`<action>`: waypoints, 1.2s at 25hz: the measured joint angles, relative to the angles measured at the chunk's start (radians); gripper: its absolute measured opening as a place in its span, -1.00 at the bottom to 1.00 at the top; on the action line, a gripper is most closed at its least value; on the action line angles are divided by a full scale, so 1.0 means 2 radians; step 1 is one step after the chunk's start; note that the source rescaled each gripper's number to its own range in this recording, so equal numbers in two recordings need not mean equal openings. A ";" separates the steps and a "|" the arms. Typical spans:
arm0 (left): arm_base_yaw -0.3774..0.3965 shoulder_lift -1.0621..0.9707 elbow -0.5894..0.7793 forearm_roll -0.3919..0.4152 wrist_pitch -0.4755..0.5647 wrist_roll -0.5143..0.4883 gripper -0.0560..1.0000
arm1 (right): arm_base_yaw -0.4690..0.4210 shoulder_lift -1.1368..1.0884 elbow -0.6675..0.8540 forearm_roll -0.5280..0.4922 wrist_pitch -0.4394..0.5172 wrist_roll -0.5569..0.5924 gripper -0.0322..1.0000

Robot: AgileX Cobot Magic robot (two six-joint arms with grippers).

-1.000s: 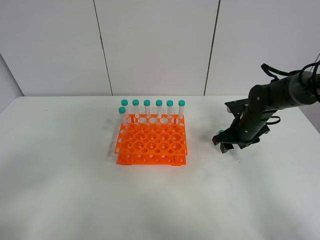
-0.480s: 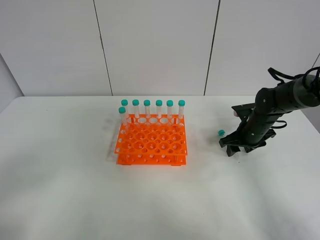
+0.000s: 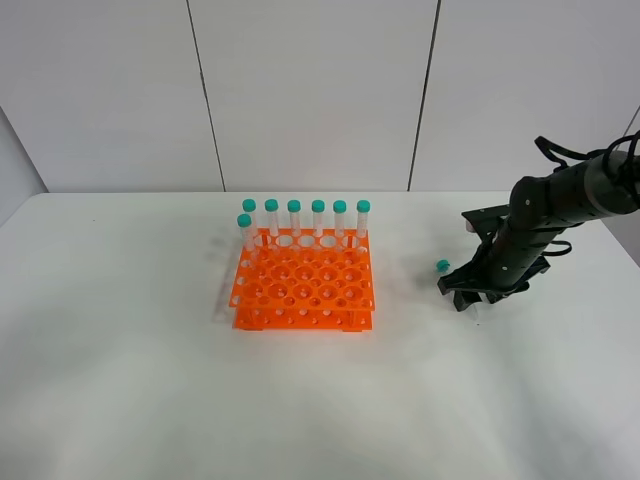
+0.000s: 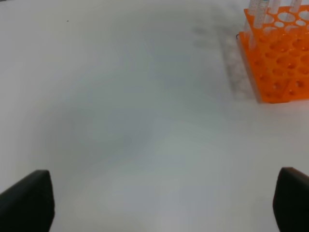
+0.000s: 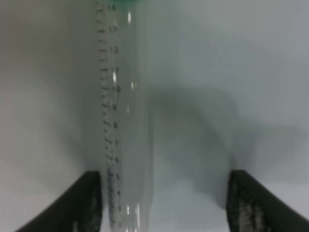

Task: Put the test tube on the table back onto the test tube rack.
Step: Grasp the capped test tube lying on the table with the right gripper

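The test tube lies on the white table [image 3: 150, 380]. In the exterior high view only its teal cap [image 3: 442, 265] shows, to the right of the orange test tube rack [image 3: 303, 285]; its body runs under my right gripper [image 3: 466, 296]. In the right wrist view the clear graduated tube [image 5: 126, 121] lies between the spread fingers, close to one finger [image 5: 89, 203]. The right gripper [image 5: 166, 205] is open around it, not closed on it. My left gripper [image 4: 164, 203] is open and empty over bare table; the rack [image 4: 280, 63] shows in the left wrist view.
Several identical teal-capped tubes [image 3: 306, 215] stand along the rack's back row, with one more [image 3: 245, 232] in the second row at the left. Most rack holes are empty. A white panelled wall stands behind the table.
My right arm has shifted right, uncovering the tube's teal cap. Over the last half second it has hardly moved. The rack and its tubes have not moved.
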 joint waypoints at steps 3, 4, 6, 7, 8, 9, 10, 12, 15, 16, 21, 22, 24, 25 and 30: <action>0.000 0.000 0.000 0.000 0.000 0.000 1.00 | 0.000 0.000 0.000 0.000 0.000 -0.001 0.05; 0.000 0.000 0.000 0.000 0.000 0.000 1.00 | 0.000 0.000 0.000 0.000 0.000 -0.001 -0.07; 0.000 0.000 0.000 0.000 0.000 0.000 1.00 | 0.000 0.000 0.000 0.002 0.000 -0.001 -0.44; 0.000 0.000 0.000 0.000 0.000 0.000 1.00 | 0.000 0.000 0.000 0.002 0.000 -0.001 -0.44; 0.000 0.000 0.000 0.000 0.000 0.000 1.00 | 0.000 0.000 0.000 0.002 0.000 -0.001 -0.43; 0.000 0.000 0.000 0.000 0.000 0.000 1.00 | 0.000 0.000 0.000 0.002 0.000 -0.001 -0.43; 0.000 0.000 0.000 0.000 0.000 0.000 1.00 | 0.000 0.000 0.000 0.002 0.000 -0.001 -0.43; 0.000 0.000 0.000 0.000 0.000 0.000 1.00 | 0.000 0.000 0.000 0.003 0.000 -0.001 -0.43; 0.000 0.000 0.000 0.000 0.000 0.000 1.00 | 0.000 0.000 0.000 0.003 0.000 -0.001 -0.43; 0.000 0.000 0.000 0.000 0.000 0.000 1.00 | 0.000 0.000 0.000 0.003 0.000 -0.002 -0.43; 0.000 0.000 0.000 0.000 0.000 0.000 1.00 | 0.000 -0.002 0.000 0.005 0.008 -0.026 -0.43; 0.000 0.000 0.000 0.000 0.000 0.000 1.00 | 0.000 -0.005 0.000 0.006 0.011 -0.029 -0.43; 0.000 0.000 0.000 0.000 0.000 0.000 1.00 | 0.000 -0.017 0.002 0.008 0.011 -0.030 -0.43; 0.000 0.000 0.000 0.000 0.000 0.000 1.00 | 0.000 -0.029 0.003 0.009 0.009 -0.031 -0.43; 0.000 0.000 0.000 0.000 0.000 0.000 1.00 | 0.000 -0.107 0.003 0.026 -0.015 -0.057 -0.43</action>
